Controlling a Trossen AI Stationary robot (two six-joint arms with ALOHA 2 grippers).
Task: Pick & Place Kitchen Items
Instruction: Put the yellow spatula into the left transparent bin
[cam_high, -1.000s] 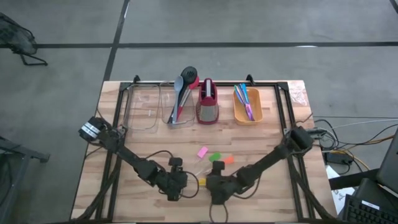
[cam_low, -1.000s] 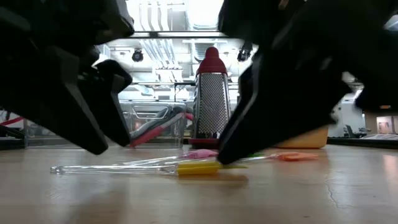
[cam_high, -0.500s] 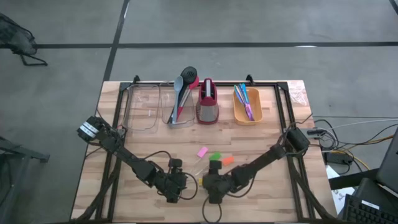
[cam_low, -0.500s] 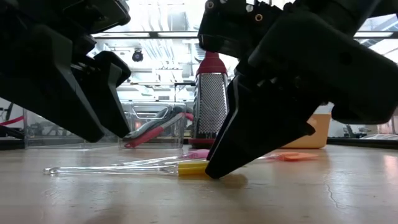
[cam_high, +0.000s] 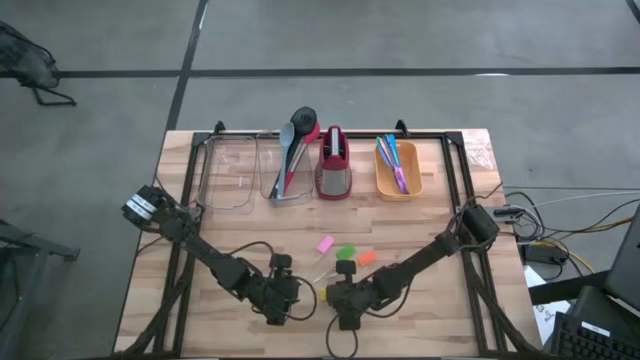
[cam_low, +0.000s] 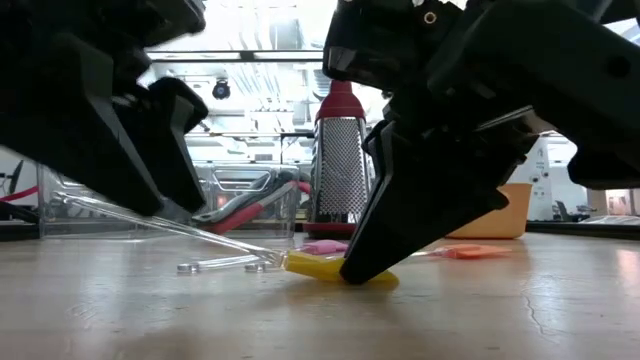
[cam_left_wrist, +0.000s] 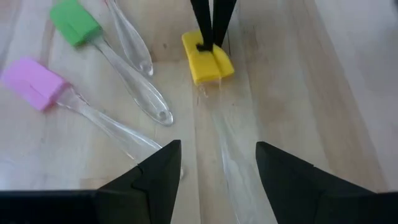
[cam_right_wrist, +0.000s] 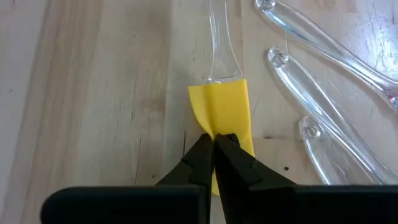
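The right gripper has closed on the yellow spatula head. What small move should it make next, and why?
Probably a short, slow lift. The right gripper is shut on the yellow spatula, whose head is buckled on the table while its clear handle tilts up. A gentle rise would show whether the pinch holds. The left gripper waits open beside it.

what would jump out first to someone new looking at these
The right gripper is pinched shut on the yellow spatula head at the table's near edge, its clear handle tilted up off the wood. Beside it, the left gripper hangs open above that handle.
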